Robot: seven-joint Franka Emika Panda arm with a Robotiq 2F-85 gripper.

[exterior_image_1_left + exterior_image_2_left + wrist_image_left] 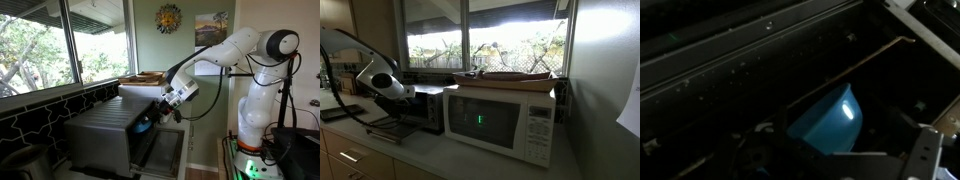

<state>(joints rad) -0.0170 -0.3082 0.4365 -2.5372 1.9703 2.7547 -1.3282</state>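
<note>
the gripper (153, 119) is seen in an exterior view pushed into the mouth of a toaster oven (100, 132), above its lowered door (162, 150). its jaws are spread wide and nothing is clasped between them. a blue object (830, 122), rounded and glossy, is shown in the wrist view inside the dark oven, just ahead of the gripper and near a thin rack wire (865, 58). one finger (927, 152) is seen apart from it at the lower right. a white microwave (505, 122) is stood beside the oven.
</note>
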